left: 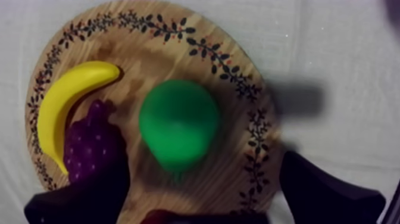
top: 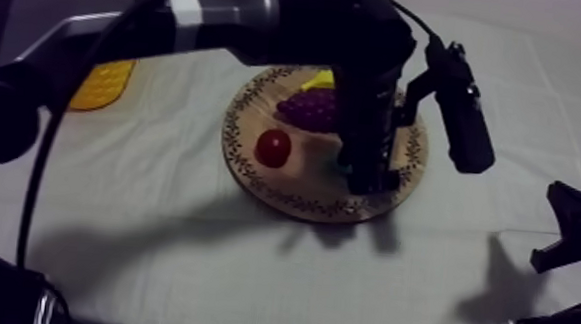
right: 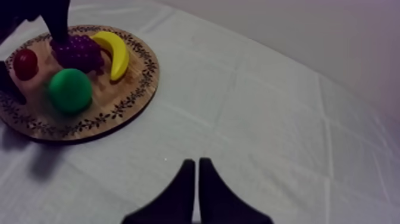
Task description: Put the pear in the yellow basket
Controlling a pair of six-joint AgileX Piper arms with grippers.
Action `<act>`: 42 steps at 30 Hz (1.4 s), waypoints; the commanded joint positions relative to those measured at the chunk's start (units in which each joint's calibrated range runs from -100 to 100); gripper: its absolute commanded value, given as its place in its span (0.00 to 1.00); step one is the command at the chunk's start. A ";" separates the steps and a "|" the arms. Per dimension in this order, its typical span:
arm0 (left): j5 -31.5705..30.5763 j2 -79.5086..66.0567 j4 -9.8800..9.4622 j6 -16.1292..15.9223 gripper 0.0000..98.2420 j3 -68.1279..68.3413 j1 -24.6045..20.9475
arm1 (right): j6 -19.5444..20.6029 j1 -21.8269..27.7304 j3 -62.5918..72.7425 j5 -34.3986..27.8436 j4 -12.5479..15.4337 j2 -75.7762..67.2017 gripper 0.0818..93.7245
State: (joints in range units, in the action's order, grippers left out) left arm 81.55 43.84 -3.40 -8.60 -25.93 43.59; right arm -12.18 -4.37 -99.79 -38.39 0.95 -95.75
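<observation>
Grey-white cloth covers the table (top: 150, 212), and a round wooden board with a rim of dark leaf pattern (top: 253, 176) lies near its middle. On that board sits the round green toy pear (left: 178, 122), on its side on the wood, just beside a bunch of purple toy grapes (left: 92, 146). A curved yellow toy banana (left: 68, 101) lies along the rim on the far side of the grapes from the pear. A small red fruit (top: 273, 147) rests on the board too, apart from the pear, toward the basket's side.

My left arm reaches in from the upper left across the table, and my left gripper (top: 366, 176) hangs down over the board, right above the pear. Its two black fingers (left: 89, 196) are spread wide, one over the grapes' side and the other over the rim opposite. The pear lies in the gap between them, with no pad touching it.

A yellow basket (top: 101, 84) stands at the left side of the table, well apart from the board and partly covered by my left arm.

My right gripper (right: 196, 164) rests low at the right side over bare cloth, well apart from the board, with its fingers pressed together in a narrow wedge and nothing between them
</observation>
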 commanded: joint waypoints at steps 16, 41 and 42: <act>7.65 11.40 0.24 -1.74 0.95 -14.10 -0.18 | 0.00 0.00 0.01 0.00 0.00 -0.01 0.00; 14.76 18.46 0.78 -2.62 0.63 -23.53 -1.07 | 0.00 0.00 0.01 0.00 0.00 -0.01 0.00; 14.80 18.29 0.77 -2.50 0.61 -23.36 -1.07 | 0.00 0.00 0.01 0.00 0.00 -0.01 0.00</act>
State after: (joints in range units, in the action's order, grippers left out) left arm 96.34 62.27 -2.60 -11.22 -49.47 42.50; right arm -12.18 -4.37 -99.79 -38.39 0.95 -95.75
